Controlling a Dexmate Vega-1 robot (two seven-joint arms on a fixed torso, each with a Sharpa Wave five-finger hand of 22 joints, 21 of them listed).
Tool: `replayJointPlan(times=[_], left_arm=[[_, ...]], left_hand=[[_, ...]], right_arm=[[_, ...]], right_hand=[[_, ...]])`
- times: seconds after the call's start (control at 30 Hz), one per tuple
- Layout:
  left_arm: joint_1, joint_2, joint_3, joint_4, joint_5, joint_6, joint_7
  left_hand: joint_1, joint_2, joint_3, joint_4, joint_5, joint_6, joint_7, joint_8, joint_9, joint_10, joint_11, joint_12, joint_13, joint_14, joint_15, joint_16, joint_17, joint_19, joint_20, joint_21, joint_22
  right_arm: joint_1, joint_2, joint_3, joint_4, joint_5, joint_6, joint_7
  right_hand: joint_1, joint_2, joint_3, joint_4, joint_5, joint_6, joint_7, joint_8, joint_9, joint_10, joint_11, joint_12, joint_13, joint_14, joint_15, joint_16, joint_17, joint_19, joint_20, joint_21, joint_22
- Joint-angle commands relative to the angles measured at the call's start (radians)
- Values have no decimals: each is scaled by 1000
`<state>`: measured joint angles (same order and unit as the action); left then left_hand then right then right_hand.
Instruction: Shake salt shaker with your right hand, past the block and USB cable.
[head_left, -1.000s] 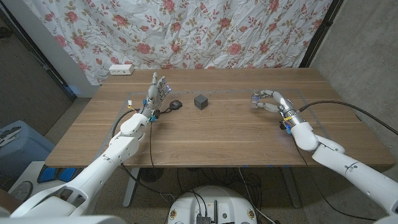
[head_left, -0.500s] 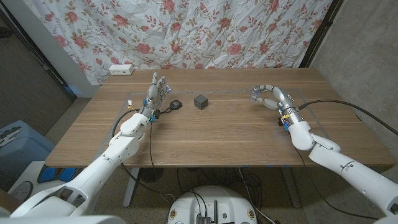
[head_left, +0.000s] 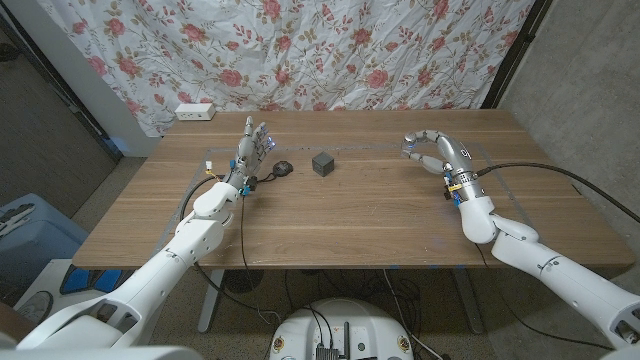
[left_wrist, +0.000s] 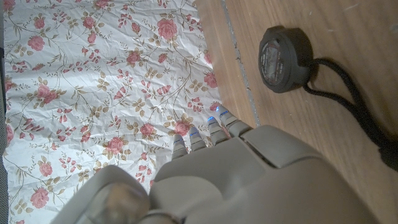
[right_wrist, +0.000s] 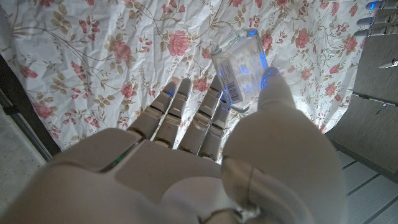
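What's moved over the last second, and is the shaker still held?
The right robot hand has lifted and swung toward the curtain with the shaker still gripped; the wrist turned, so the forearm now stands steeper. Nothing was let go or newly grasped. The left robot hand, block, USB cable and power strip stayed put.

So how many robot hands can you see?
2. The white left hand stands upright with fingers apart beside the coiled black USB cable. The white right hand grips the clear salt shaker on the table's other side.
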<state>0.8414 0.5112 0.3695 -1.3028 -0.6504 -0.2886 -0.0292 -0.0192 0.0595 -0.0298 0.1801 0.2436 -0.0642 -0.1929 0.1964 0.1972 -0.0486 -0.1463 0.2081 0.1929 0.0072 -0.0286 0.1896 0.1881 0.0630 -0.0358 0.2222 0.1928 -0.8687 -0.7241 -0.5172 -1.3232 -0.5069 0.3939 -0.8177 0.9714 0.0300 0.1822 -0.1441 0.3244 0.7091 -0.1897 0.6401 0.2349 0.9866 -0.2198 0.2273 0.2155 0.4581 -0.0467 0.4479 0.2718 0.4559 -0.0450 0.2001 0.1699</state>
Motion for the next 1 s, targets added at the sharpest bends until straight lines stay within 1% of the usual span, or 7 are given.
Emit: replayJointPlan(times=[0.03,0.33,0.47,0.57,0.73,0.87,1.0], left_arm=[[0,0,0,0,0,0,0],[0,0,0,1,0,0,0],[0,0,0,1,0,0,0],[0,0,0,1,0,0,0],[0,0,0,1,0,0,-1],[0,0,0,1,0,0,-1],[0,0,0,1,0,0,-1]], left_hand=[[0,101,-2,6,4,3,-8,4,6,-2,-10,3,4,1,-106,5,6,5,-24,4,5],[0,101,-2,6,4,3,-8,4,6,0,-10,4,4,2,-107,5,6,5,-24,4,5],[0,101,-2,6,4,3,-7,4,6,0,-9,4,4,2,-106,5,6,5,-23,4,5],[0,101,-2,6,4,4,-8,5,6,-1,-10,4,4,1,-106,5,6,5,-24,4,5],[0,101,-2,6,4,4,-8,4,6,0,-11,4,4,2,-106,5,6,5,-23,4,5],[0,101,-2,6,4,4,-7,5,6,0,-10,4,4,1,-104,5,6,5,-23,4,5],[0,101,-2,6,4,4,-7,5,6,0,-9,4,4,1,-105,5,6,5,-24,4,5]], right_arm=[[68,12,-84,57,-156,-53,-187],[92,4,-129,55,-222,-138,-265],[97,-7,-142,44,-234,-170,-271],[103,-17,-156,30,-273,-224,-280],[117,-30,-177,6,-305,-288,-260],[140,-35,-199,16,-331,-301,-267],[153,-33,-217,17,-361,-347,-280]], right_hand=[[28,40,4,1,-5,35,-30,4,2,11,-3,-2,3,15,-153,8,4,12,-33,6,3],[26,41,2,2,-9,34,-30,4,2,17,-3,0,6,25,-153,11,5,16,-34,6,3],[25,41,3,2,-11,34,-30,5,2,18,-3,0,7,27,-153,10,4,17,-34,6,3],[23,42,3,2,-12,34,-29,5,1,18,-3,-1,6,30,-152,8,3,18,-34,6,3],[22,42,3,2,-14,31,-30,4,1,19,-3,-1,7,32,-153,7,3,18,-35,5,3],[20,42,4,3,-17,26,-29,2,1,17,-3,-4,7,34,-153,3,1,19,-34,5,3],[17,41,4,3,-19,23,-29,1,1,16,-3,-6,6,36,-153,-1,-2,17,-32,4,3]])
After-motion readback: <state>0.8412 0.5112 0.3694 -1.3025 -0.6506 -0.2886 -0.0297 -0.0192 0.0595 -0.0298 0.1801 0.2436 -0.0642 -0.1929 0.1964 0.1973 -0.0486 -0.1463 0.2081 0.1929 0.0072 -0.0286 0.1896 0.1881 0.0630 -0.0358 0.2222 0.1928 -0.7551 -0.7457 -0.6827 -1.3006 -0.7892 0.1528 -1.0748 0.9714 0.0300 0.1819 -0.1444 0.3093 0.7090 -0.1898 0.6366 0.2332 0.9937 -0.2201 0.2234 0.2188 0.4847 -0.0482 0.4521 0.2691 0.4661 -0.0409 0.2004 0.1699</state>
